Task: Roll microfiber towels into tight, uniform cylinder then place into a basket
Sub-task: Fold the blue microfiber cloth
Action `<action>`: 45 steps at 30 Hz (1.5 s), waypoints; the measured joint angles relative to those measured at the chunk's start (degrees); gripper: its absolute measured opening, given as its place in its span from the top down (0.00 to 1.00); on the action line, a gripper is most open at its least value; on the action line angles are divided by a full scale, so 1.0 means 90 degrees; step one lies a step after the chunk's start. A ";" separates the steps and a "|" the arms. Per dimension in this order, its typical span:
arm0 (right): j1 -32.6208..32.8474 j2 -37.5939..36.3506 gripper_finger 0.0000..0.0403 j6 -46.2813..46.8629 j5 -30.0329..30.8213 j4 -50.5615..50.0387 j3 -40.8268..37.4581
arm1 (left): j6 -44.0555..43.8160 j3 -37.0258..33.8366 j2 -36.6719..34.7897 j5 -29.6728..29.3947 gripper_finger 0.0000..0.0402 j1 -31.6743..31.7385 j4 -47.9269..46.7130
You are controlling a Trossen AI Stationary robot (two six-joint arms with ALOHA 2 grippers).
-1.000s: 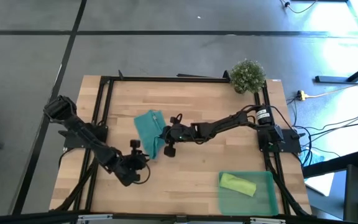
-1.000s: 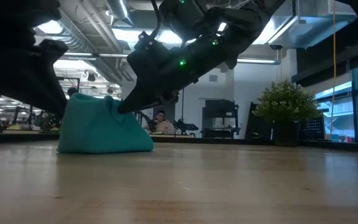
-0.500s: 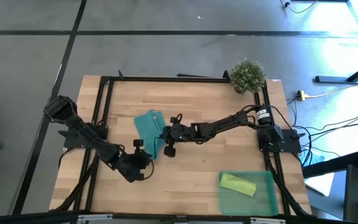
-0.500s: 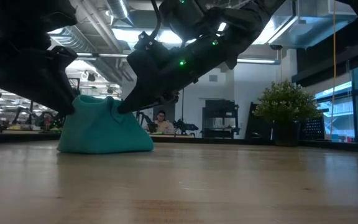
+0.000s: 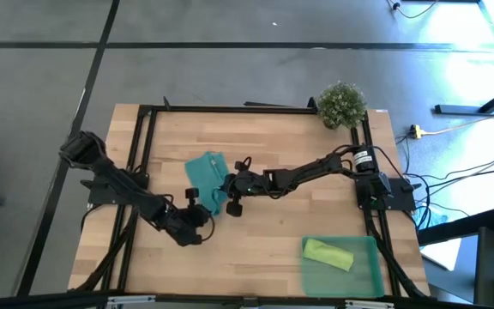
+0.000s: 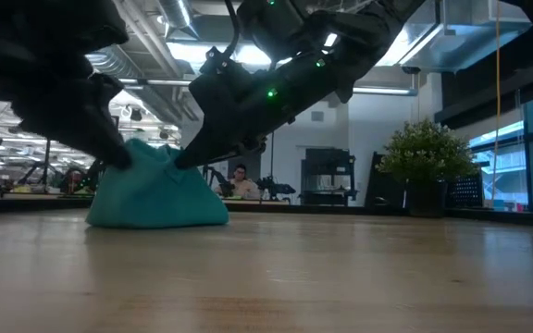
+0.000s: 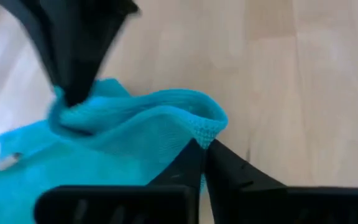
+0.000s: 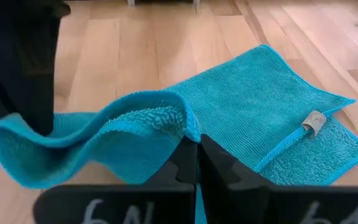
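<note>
Left gripper (image 5: 197,215), at seven o'clock on the desk (image 5: 273,154), pinches the teal towel's (image 5: 204,176) near edge. Right gripper (image 5: 221,190) clamps its three o'clock edge. Towel's long axis runs six to twelve, near end lifted, mid-desk.

The teal towel (image 8: 247,112) is fuzzy microfiber cloth, ribbed on one face and loopy on the other. The desk (image 5: 273,146) is pale wood with a smooth matt finish. The basket (image 5: 363,273), lower right, looks like see-through green plastic holding the lime towel (image 5: 328,254), soft cloth too.
</note>
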 joint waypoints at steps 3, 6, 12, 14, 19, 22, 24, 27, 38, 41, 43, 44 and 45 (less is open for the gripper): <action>-0.0002 0.0000 0.99 0.0000 0.0000 -0.0006 0.0000 | -0.0126 0.0000 -0.0198 -0.0334 0.98 -0.0005 -0.0170; -0.0002 0.0000 0.99 0.0000 0.0000 -0.0091 0.0005 | -0.0599 0.0000 -0.0491 -0.0713 0.99 0.0000 -0.0713; -0.0049 0.0000 0.99 0.0038 0.0002 -0.0331 0.0005 | -0.2315 0.0000 -0.0964 -0.0869 0.99 0.0244 -0.2073; -0.0086 0.0002 0.99 0.0069 0.0002 -0.0368 0.0005 | -0.2847 0.0000 -0.0973 -0.0825 0.99 0.0392 -0.2512; -0.0136 0.0002 0.99 0.0411 0.0262 -0.0509 0.0005 | -0.3530 -0.0007 -0.0851 -0.0618 1.00 0.0836 -0.3155; -0.0136 0.0002 0.99 0.0615 0.0700 -0.0783 0.0005 | -0.3529 -0.0007 -0.0820 -0.0618 1.00 0.1108 -0.3145; -0.0141 0.0002 0.99 0.0770 0.0813 -0.0923 0.0005 | -0.3526 -0.0007 -0.0822 -0.0620 1.00 0.1300 -0.3149; -0.0141 0.0002 0.99 0.0854 0.0831 -0.1004 0.0010 | -0.3529 -0.0007 -0.0822 -0.0621 1.00 0.1552 -0.3254; -0.0107 0.0002 0.99 0.0717 -0.0024 -0.1006 0.0015 | -0.3480 -0.0325 -0.0576 0.0626 1.00 0.1843 -0.2923; -0.0006 0.0002 0.99 0.0733 -0.0378 -0.1020 0.0015 | -0.3483 -0.0325 -0.0585 0.0934 1.00 0.1559 -0.2881; 0.0117 0.0002 0.99 0.0776 -0.0483 -0.1031 0.0015 | -0.3496 -0.0328 -0.0601 0.1115 1.00 0.1335 -0.2798; 0.0186 0.0002 0.99 0.0859 -0.0487 -0.1039 0.0014 | -0.3505 -0.0328 -0.0597 0.1232 1.00 0.1221 -0.2722; 0.0264 0.0002 0.99 0.0893 -0.0505 -0.1050 0.0012 | -0.3519 -0.0328 -0.0597 0.1339 1.00 0.1103 -0.2646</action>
